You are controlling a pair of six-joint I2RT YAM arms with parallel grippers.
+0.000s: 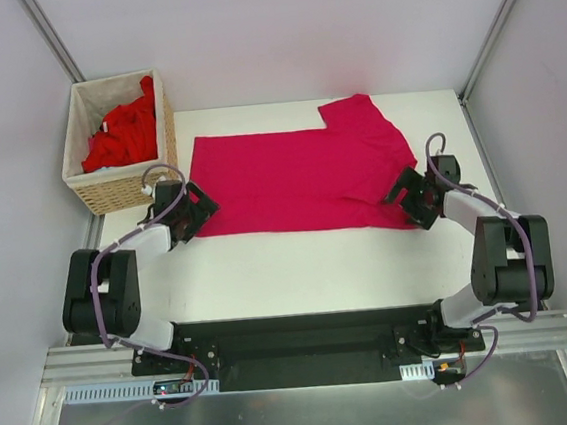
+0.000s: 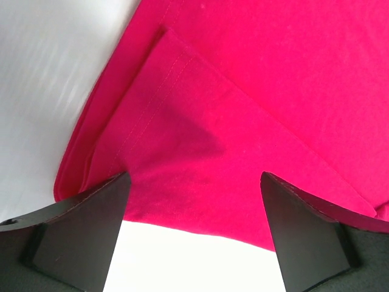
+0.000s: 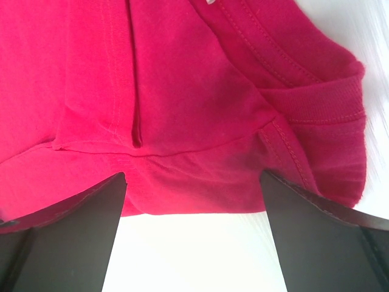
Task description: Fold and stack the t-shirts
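Observation:
A magenta-crimson t-shirt (image 1: 300,176) lies spread flat on the white table, one sleeve pointing to the far side, its near half folded in. My left gripper (image 1: 195,213) is open at the shirt's near left corner; in the left wrist view the shirt's edge (image 2: 200,201) lies between the fingers (image 2: 79,237). My right gripper (image 1: 410,200) is open at the near right corner by the collar; the right wrist view shows the folded edge (image 3: 194,188) and ribbed collar (image 3: 328,115) just beyond the fingers (image 3: 316,243). Brighter red shirts (image 1: 125,135) lie heaped in the basket.
A woven wicker basket (image 1: 121,193) with a white liner stands at the table's far left corner, close to my left gripper. White walls enclose the table on three sides. Bare white table (image 1: 309,270) lies between the shirt and the arm bases.

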